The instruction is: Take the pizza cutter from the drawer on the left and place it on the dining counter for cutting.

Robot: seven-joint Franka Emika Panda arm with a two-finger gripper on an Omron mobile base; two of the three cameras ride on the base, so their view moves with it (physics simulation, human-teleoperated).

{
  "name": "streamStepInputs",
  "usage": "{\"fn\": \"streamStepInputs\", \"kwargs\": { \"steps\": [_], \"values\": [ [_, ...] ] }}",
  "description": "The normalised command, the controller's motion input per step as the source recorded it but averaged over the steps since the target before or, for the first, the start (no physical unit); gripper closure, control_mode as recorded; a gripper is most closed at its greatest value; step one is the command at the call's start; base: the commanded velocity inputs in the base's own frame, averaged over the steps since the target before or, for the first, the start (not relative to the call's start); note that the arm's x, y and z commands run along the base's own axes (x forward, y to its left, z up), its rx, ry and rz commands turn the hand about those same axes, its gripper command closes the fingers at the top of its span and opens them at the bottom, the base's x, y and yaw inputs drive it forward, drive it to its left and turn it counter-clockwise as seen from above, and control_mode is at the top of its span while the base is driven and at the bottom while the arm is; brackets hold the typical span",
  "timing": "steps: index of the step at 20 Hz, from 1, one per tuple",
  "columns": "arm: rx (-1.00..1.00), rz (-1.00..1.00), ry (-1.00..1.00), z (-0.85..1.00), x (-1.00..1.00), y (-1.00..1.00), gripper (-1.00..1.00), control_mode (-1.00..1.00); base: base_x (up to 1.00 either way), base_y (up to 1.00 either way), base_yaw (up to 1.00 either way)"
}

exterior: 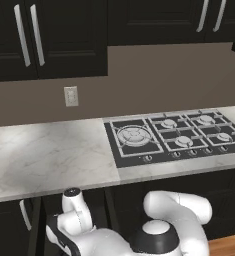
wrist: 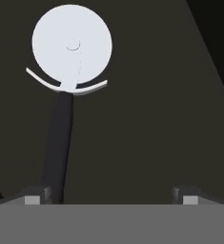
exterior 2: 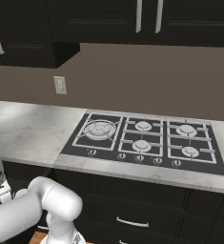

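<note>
Cutter [wrist: 66, 95] lies flat on the dark floor of the drawer [wrist: 147, 119], seen from the hand view looking down into it. Nearest the camera are the two dark fingertips [wrist: 37, 194] of the gripper [wrist: 111, 195], spread wide with nothing between them. The black handle runs from just beside the left-hand tip away toward the round white wheel at the far end, so the handle sits off to one side of the gap, not centred in it. That offset suggests the hand needs to shift sideways toward the handle before the jaws can close across it. The wide spread looks like preparation for a grasp on the narrow handle, which lies roughly along the view's length. Nothing else shows in the drawer beside the cutter.

From the base views, the arm [exterior: 169, 225] folds low below the marble counter [exterior: 44, 155], reaching down and left. Farther back sits the stove [exterior: 174, 135], then the wall with an outlet [exterior: 71, 96] and black cabinets [exterior: 44, 35] above.
</note>
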Motion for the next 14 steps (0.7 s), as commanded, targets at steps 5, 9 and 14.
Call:
{"fn": "streamStepInputs", "kwargs": {
  "steps": [5,9,14],
  "values": [
    [0.00,0.00,0.00,-0.32,0.00,0.00,-1.00,-1.00,0.00,0.00,0.00],
    [0.00,0.00,0.00,-0.23,0.00,0.00,-1.00,-1.00,0.00,0.00,0.00],
    [0.00,0.00,0.00,-0.10,0.05,0.00,-1.00,-1.00,0.00,0.00,0.00]
  ]
}}
